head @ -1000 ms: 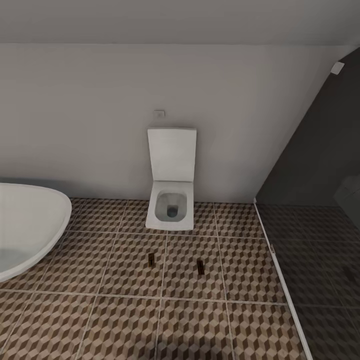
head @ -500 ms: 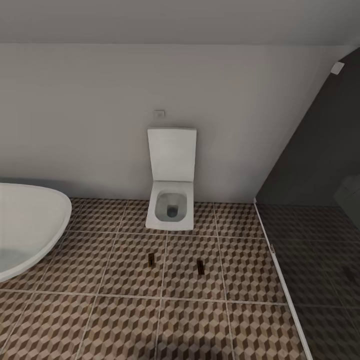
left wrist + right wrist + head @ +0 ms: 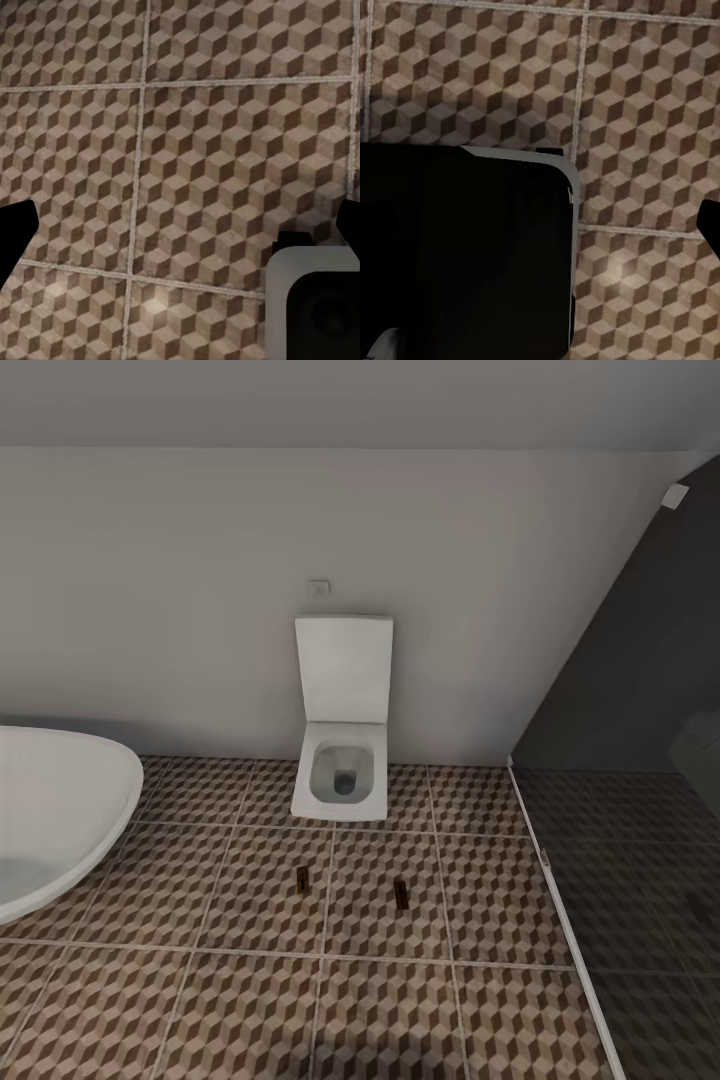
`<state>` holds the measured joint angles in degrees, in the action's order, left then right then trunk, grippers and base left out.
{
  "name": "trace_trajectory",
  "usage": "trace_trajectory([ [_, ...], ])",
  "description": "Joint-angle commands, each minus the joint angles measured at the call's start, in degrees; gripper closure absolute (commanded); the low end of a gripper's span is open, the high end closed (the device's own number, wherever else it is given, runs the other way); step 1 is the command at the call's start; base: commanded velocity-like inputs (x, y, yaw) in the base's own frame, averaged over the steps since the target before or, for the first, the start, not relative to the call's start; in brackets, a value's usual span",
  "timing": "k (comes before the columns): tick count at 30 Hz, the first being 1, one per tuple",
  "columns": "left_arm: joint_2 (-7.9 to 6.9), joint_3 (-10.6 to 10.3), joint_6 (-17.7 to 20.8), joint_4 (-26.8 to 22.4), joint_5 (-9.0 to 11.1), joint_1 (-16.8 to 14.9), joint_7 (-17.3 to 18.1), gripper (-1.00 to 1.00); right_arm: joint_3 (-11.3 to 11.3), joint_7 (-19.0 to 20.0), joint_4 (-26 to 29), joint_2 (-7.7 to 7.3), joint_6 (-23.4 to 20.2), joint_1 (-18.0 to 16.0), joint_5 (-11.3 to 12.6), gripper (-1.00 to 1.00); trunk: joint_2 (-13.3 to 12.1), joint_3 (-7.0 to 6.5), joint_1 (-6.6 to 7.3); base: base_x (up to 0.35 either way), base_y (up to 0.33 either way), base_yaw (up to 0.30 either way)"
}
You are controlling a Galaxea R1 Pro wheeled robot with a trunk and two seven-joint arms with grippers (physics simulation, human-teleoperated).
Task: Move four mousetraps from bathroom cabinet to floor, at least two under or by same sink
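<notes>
In the head view, two mousetraps lie flat on the bathroom floor (image 3: pixel 250 1000), in front of a white toilet (image 3: pixel 342 760) whose lid stands up against the pale wall (image 3: pixel 180 610). The left mousetrap (image 3: pixel 301 876) and the right mousetrap (image 3: pixel 401 891) are well apart from each other, each on its own tile, both showing as small dark slivers too small to make out in detail. A white bathtub (image 3: pixel 60 810) curves in at the left edge, and a dark glass panel (image 3: pixel 640 690) closes off the right side over darker floor.

In the left wrist view, the left gripper (image 3: pixel 180 229) looks down on the cube-patterned floor (image 3: pixel 187 150); its two dark fingertips (image 3: pixel 15 232) show at opposite edges of the frame, spread wide, with nothing but tile between them. A grey-edged dark block of the robot's base (image 3: pixel 315 307) sits in one corner.

In the right wrist view, a large dark block of the robot's body (image 3: pixel 465 255) covers much of the floor (image 3: pixel 645 112). One dark fingertip (image 3: pixel 711 225) of the right gripper pokes in at the edge; how far that gripper is spread cannot be told.
</notes>
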<state>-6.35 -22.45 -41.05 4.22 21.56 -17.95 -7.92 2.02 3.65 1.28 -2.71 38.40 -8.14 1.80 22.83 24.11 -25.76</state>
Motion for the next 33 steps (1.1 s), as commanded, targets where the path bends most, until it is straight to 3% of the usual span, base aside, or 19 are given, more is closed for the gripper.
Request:
trace_trajectory([
  [1,0.03,-0.5,-0.3,0.2,0.2,-0.1,-0.2,-1.0,0.2,0.2,-0.1,-0.02,0.2,0.0,0.2,-1.0,0.1,0.08,-0.03,0.0,0.0,0.0],
  [33,0.03,-0.5,-0.3,0.2,0.2,-0.1,-0.2,-1.0,0.2,0.2,-0.1,-0.02,0.2,0.0,0.2,-1.0,0.1,0.08,-0.03,0.0,0.0,0.0],
])
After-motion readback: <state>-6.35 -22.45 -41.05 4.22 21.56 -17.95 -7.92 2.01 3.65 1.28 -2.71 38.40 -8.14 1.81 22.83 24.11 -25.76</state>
